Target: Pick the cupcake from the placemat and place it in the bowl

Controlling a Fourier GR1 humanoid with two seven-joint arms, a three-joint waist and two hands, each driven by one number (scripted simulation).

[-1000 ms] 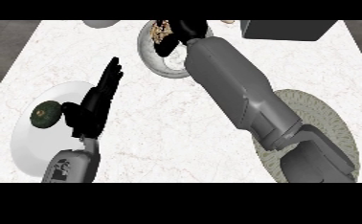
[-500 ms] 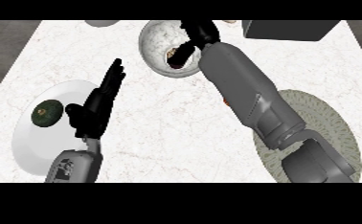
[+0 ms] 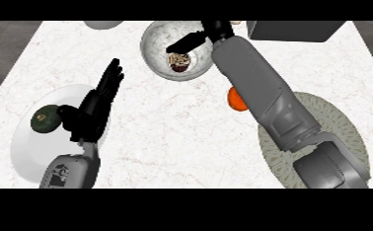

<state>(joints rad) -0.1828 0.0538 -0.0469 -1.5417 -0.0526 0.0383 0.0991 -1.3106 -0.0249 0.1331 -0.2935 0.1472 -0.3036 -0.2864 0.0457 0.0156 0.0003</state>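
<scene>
The cupcake (image 3: 179, 62), with a dark wrapper and pale speckled top, sits inside the white speckled bowl (image 3: 156, 47) at the counter's far middle. My right hand (image 3: 191, 41) hovers over the bowl just behind the cupcake, its fingers stretched out to the left and not curled round it. The right forearm runs down to the lower right, crossing the round grey-green placemat (image 3: 344, 131), which has nothing showing on its visible part. At the left, my left hand (image 3: 94, 107) rests open with fingers pointing up.
A white plate (image 3: 33, 151) at the left edge carries a dark green round fruit (image 3: 45, 118). An orange object (image 3: 234, 99) peeks out beside my right forearm. A grey box (image 3: 291, 30) stands at the far right, a pale dish (image 3: 102, 24) at the far left.
My right hand has brought the cupcake over the bowl and lowered it inside; its fingers have since come off it. The left hand has stayed put.
</scene>
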